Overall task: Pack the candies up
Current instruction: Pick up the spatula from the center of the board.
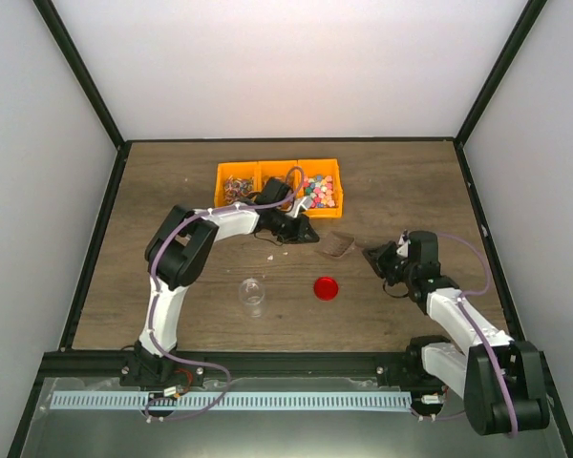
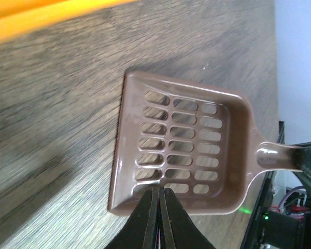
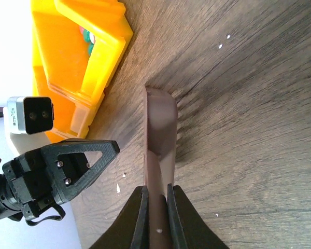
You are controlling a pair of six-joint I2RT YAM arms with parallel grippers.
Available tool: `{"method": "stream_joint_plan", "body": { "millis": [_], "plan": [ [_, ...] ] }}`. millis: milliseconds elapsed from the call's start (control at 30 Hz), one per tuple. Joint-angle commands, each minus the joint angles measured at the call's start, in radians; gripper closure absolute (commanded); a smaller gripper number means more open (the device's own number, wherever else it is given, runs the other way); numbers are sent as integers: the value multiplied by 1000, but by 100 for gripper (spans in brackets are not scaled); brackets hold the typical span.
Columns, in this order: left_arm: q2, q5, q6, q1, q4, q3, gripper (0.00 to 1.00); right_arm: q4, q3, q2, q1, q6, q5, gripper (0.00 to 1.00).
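Wood-grain table [image 1: 392, 181] (candies [image 1: 317, 191] in its orange bin [image 1: 267, 164]) between white walls [image 1: 286, 67].

The brown scoop [image 1: 339, 247] in my right end effector [image 1: 371, 255] blocks the path rightward of my left end effector [image 1: 307, 233]. The orange bin [image 1: 278, 183] walls the far side; clear jar [image 1: 252, 296] and red lid [image 1: 326, 287] stand nearer. Leftward the counter [image 1: 158, 186] lies open.

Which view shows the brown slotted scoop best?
Left wrist: the brown slotted scoop faces the camera, its slots and walls plain to see. Right wrist shows it edge-on, handle clamped in the right end effector. Top external shows it small.
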Motion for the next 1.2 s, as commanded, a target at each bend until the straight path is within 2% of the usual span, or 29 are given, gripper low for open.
{"method": "stream_joint_plan", "body": {
  "millis": [0, 400, 867, 1167],
  "plan": [
    [44, 64, -41, -3, 55, 36, 96, -37, -10, -30, 9, 15, 44, 99],
    [146, 97, -39, -18, 37, 124, 96, 0, -33, -14, 13, 39, 37, 99],
    [199, 38, -5, -41, -24, 173, 96, -3, -34, 1, 24, 36, 12, 99],
    [233, -27, 22, -55, -99, 180, 96, -32, -50, -37, 51, 42, 11, 90]
  ]
}}
